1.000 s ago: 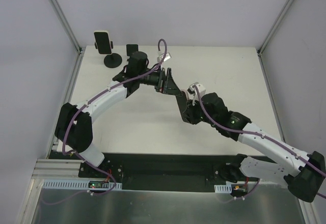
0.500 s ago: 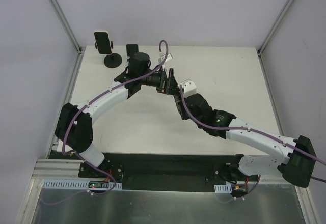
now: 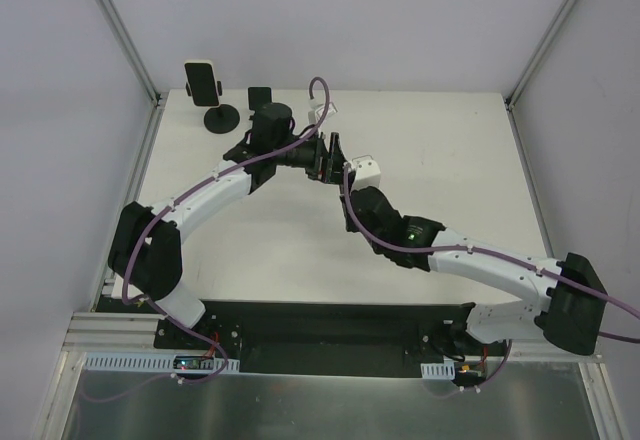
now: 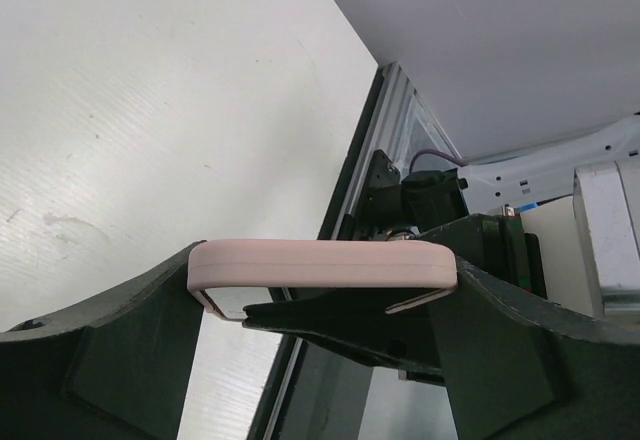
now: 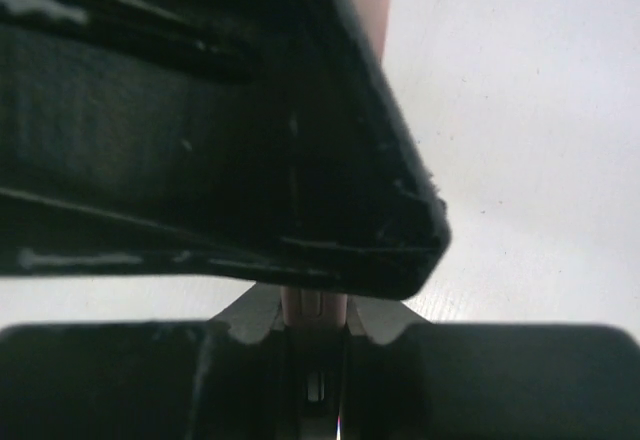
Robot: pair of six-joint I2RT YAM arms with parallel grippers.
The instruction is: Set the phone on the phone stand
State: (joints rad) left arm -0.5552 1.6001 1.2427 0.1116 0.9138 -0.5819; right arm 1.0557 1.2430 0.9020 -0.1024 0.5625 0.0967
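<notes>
A phone in a pink case [image 4: 320, 265] hangs above the middle of the table between both grippers. My left gripper [image 4: 322, 272] spans its short dimension, and both fingers touch its long sides. My right gripper [image 5: 315, 312] is shut on the phone [image 5: 315, 305] across its thin edge from below. In the top view the left gripper [image 3: 333, 160] and right gripper [image 3: 350, 190] meet, and the phone is mostly hidden between them. The phone stand [image 3: 220, 117], black with a round base and a pale-rimmed cradle, stands at the far left corner, apart from both arms.
A small black object [image 3: 260, 97] stands right of the stand at the back edge. A purple cable [image 3: 320, 95] loops above the left wrist. Aluminium frame posts [image 3: 150, 90] and white walls bound the table. A dark left finger [image 5: 200, 110] fills most of the right wrist view.
The right arm has swung left and stretched forward, bringing the phone in between the left fingers. The left jaws have narrowed onto the phone's long sides. The left arm has barely moved.
</notes>
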